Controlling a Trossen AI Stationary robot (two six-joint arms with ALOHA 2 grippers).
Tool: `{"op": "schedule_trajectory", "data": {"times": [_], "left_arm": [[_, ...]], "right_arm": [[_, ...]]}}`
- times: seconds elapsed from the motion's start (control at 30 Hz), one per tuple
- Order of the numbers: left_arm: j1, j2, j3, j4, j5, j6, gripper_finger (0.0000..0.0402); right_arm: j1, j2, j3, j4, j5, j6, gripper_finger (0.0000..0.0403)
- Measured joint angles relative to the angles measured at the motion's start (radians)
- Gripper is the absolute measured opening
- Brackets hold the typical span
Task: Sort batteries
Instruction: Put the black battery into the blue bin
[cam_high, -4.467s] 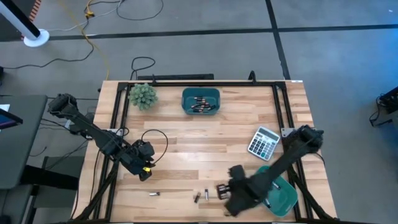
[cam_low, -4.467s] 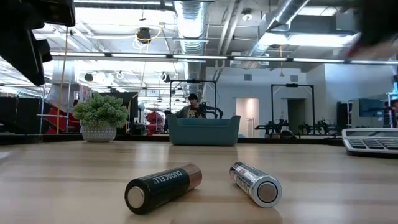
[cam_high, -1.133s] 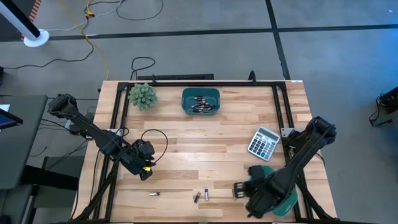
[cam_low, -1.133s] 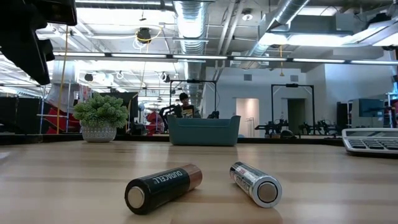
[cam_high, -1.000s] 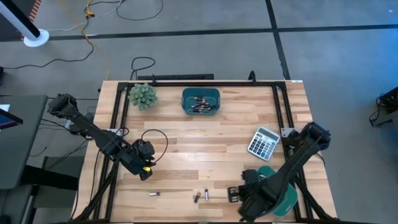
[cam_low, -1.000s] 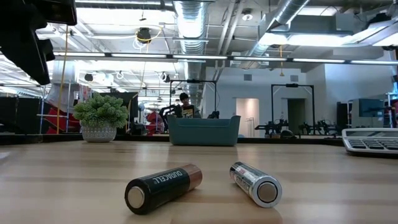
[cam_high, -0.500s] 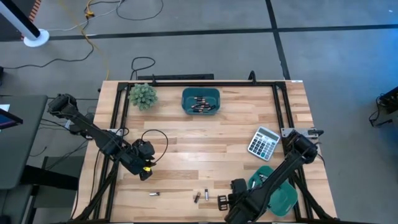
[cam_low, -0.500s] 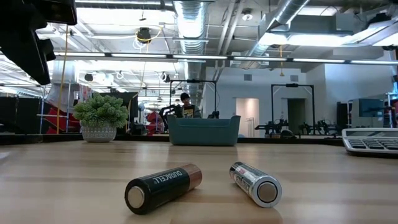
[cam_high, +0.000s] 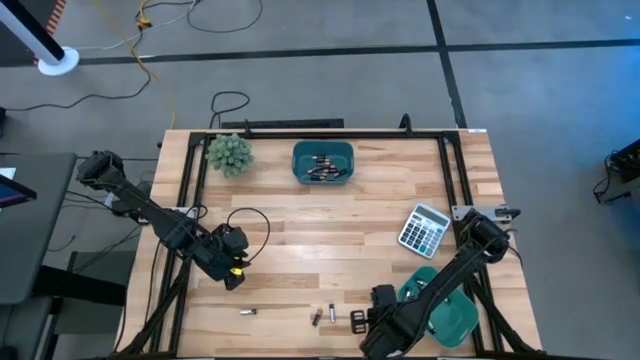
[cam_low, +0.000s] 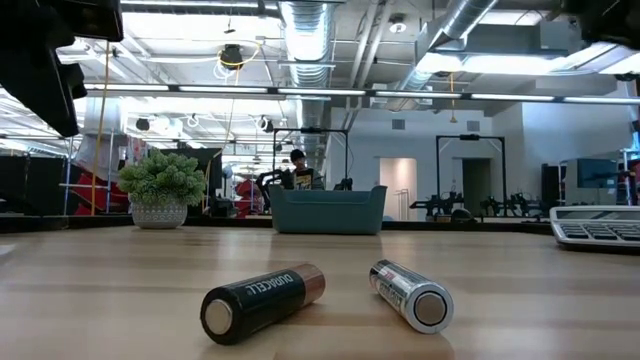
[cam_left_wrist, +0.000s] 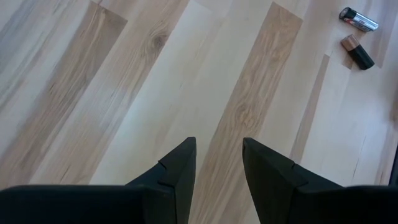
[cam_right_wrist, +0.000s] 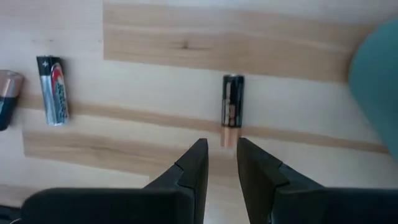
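Several small batteries lie loose on their sides on the wooden table near its front edge: one (cam_high: 249, 311) to the left and a pair (cam_high: 324, 316) in the middle, seen close up in the low view as a black-and-copper cell (cam_low: 262, 300) and a silvery one (cam_low: 410, 293). My right gripper (cam_high: 362, 320) points down, open by a narrow gap, just above another black-and-copper battery (cam_right_wrist: 232, 109). That battery's copper end lies just beyond the fingertips (cam_right_wrist: 200, 155). My left gripper (cam_high: 232, 272) hangs open above bare wood at the left (cam_left_wrist: 217, 152).
A teal bin (cam_high: 323, 162) holding several batteries stands at the far middle, with a small potted plant (cam_high: 230, 153) to its left. A second teal bin (cam_high: 455, 318) sits at the near right, beside my right arm. A calculator (cam_high: 424, 230) lies on the right.
My right gripper has moved down and slightly toward the table's front edge. Its finger gap has widened. The batteries lie where they were.
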Motion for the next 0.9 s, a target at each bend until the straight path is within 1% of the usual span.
{"op": "schedule_trajectory", "data": {"times": [0.27, 0.67, 0.77, 0.9], "left_arm": [[0.0, 0.0, 0.0, 0.0, 0.0, -0.002, 0.0125], [0.0, 0.0, 0.0, -0.001, 0.0, -0.001, 0.0125], [0.0, 0.0, 0.0, -0.001, 0.0, 0.012, 0.0125], [0.0, 0.0, 0.0, -0.004, 0.0, 0.008, 0.0125]], "right_arm": [[0.003, 0.001, -0.045, 0.062, 0.0, -0.001, 0.011], [0.0, 0.001, -0.044, 0.038, 0.001, -0.024, 0.0178], [-0.005, 0.025, -0.043, 0.036, 0.002, -0.027, 0.0186], [-0.007, 0.075, -0.041, 0.076, 0.001, -0.028, 0.0185]]}}
